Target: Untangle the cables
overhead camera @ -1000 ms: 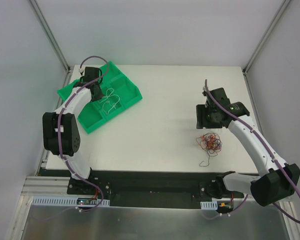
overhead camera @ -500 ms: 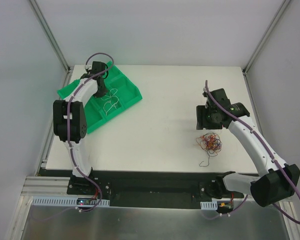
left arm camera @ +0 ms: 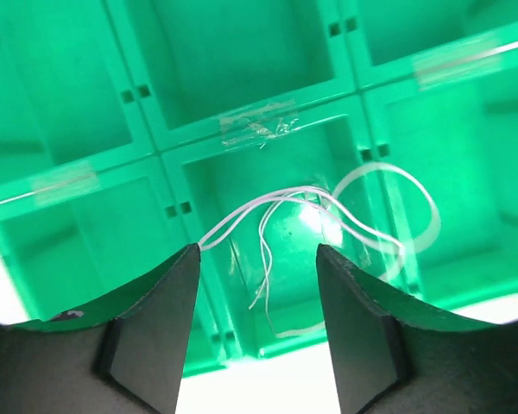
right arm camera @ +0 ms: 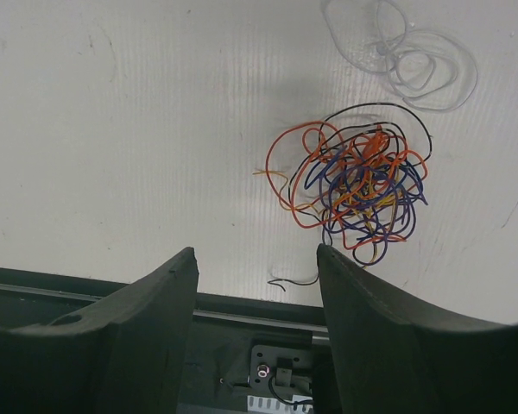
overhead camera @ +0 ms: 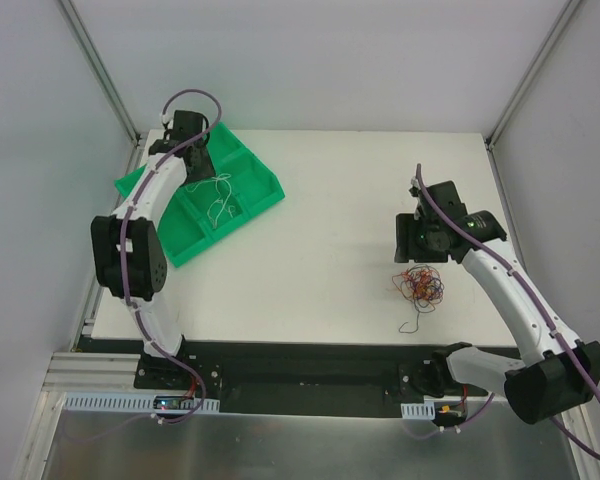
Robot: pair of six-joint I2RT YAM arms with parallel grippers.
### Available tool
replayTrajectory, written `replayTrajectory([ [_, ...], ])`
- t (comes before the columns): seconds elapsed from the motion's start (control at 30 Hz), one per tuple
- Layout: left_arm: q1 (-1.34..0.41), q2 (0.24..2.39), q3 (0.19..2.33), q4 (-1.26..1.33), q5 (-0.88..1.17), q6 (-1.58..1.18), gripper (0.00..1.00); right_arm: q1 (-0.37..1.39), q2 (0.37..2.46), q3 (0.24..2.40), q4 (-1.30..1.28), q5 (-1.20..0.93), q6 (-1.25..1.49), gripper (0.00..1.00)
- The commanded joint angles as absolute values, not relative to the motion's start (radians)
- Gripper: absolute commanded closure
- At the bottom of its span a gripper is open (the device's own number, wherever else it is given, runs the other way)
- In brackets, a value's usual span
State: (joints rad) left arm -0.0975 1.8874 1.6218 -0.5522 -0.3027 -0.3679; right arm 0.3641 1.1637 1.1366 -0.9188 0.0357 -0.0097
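At the far left corner of the table (overhead camera: 330,240), the green tray (overhead camera: 265,185) is shown, with a thin white cable (left arm camera: 311,216) lying in loose loops in a middle compartment and crossing a divider into the neighbouring one. The left gripper (left arm camera: 257,259) is held above this compartment. Its jaws are parted by a moderate gap and nothing is clamped between them. One end of the white cable runs behind a finger's tip, and contact there cannot be determined. On the right half of the table, well apart from the tray, the tangle of coloured cables (right arm camera: 358,194) is seen as a small clump of orange, red, blue and black wire. A black strand (overhead camera: 412,325) is trailed from it towards the near edge, and pale wire loops (right arm camera: 414,65) lie just beside it. The right gripper (right arm camera: 255,259) is poised over the bare table near the tangle, its jaws spread wide and empty.
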Motion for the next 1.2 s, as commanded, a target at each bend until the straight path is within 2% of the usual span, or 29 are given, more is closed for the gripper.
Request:
replayTrajectory([
  [0.0,-0.1,1.711,1.608,-0.58,-0.253,-0.345,0.4,0.359,1.146,1.137,-0.953,0.011,0.018,0.39],
  [0.13,-0.1,1.677,1.56,-0.565,-0.048,-0.302,0.27,0.357,1.129,1.132,-0.956,0.014,0.006,0.39],
  [0.27,-0.103,1.693,1.565,-0.557,-0.014,-0.313,0.19,0.357,1.131,1.138,-0.968,0.011,0.006,0.39],
  [0.43,-0.103,1.793,1.653,-0.552,-0.002,-0.299,0.16,0.357,1.109,1.111,-0.956,-0.029,0.023,0.39],
  [0.7,-0.101,1.94,1.799,-0.545,-0.02,-0.054,0.14,0.356,1.08,1.126,-1.006,-0.014,0.006,0.39],
  [0.93,-0.091,2.037,1.874,-0.523,0.03,0.067,0.21,0.356,1.065,1.127,-1.048,-0.006,0.008,0.39],
  [1.03,-0.089,2.075,1.891,-0.523,0.029,0.068,0.38,0.356,1.069,1.137,-1.066,-0.006,0.008,0.39],
  [1.17,-0.089,2.033,1.813,-0.525,0.006,0.003,0.55,0.356,1.068,1.14,-1.066,-0.006,0.012,0.39],
])
